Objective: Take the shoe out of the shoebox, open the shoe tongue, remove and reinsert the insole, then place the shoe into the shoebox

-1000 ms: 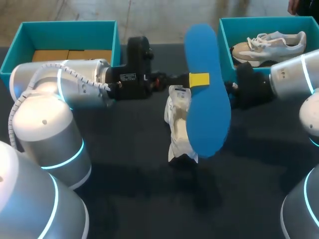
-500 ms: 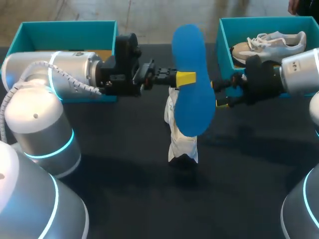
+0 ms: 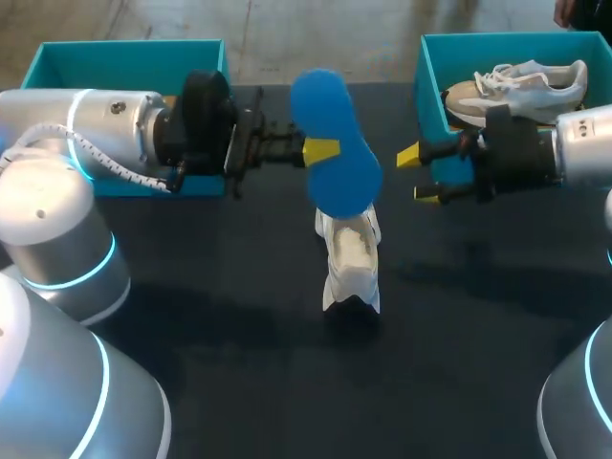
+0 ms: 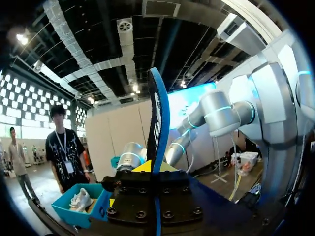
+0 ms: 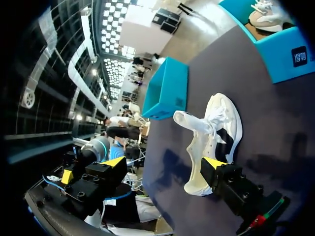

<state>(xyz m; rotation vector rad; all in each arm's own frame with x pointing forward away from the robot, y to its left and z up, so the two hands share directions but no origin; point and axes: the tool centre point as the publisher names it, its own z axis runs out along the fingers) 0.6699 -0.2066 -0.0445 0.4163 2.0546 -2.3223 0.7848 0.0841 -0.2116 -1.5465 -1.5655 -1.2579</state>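
Observation:
My left gripper (image 3: 320, 150) is shut on the edge of a blue insole (image 3: 330, 143) and holds it in the air above the table's middle. In the left wrist view the insole (image 4: 158, 123) stands edge-on between the fingers of the left gripper (image 4: 156, 169). A white shoe (image 3: 350, 256) lies on the dark table below the insole, its tongue pulled out. My right gripper (image 3: 417, 174) hangs open to the right of the insole, touching nothing. In the right wrist view the shoe (image 5: 212, 135) lies ahead of the right gripper (image 5: 163, 162), between its spread fingers.
A teal shoebox (image 3: 430, 72) at the back right holds a second pale shoe (image 3: 521, 84). Another teal shoebox (image 3: 124, 55) stands at the back left, behind my left arm. The dark table (image 3: 287, 363) spreads out in front of the shoe.
My left gripper carried the insole to the left and back, turning it. My right gripper came out from behind the insole and now stands apart from it, open.

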